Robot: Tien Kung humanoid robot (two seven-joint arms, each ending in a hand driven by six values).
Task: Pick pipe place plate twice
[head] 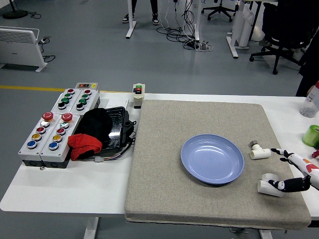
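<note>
A: Where are the pipes sitting relative to the round blue plastic plate (pixel 212 159)?

B: Both are lying on the grey felt mat (pixel 164 194) to the right of the plate. One white plastic elbow pipe fitting (pixel 260 153) is resting just right of the plate's upper rim, with a small grey metal piece (pixel 253 144) touching its far side. The other white plastic pipe piece (pixel 266 183) is sitting to the right of the plate and nearer the table's front edge.

A: And the plate itself?

B: It is lying empty at the middle of the mat, apart from both pipes.

A: What is the right robot hand (pixel 291 172) doing?

B: It is reaching in from the right of the plate. Its black fingers (pixel 289 185) are touching the nearer pipe piece, while a white-and-red finger (pixel 294 158) is pointing toward the elbow fitting. I cannot tell whether it is actually gripping anything.

A: Anything left of the plate?

B: Well left of it, off the mat on the white table (pixel 65 189), a black glossy tray (pixel 113 128) is holding black and red cloth (pixel 85 145), and grey button boxes (pixel 50 133) with coloured buttons are standing further left. A green roll (pixel 311 135) is showing far right of the plate.
</note>
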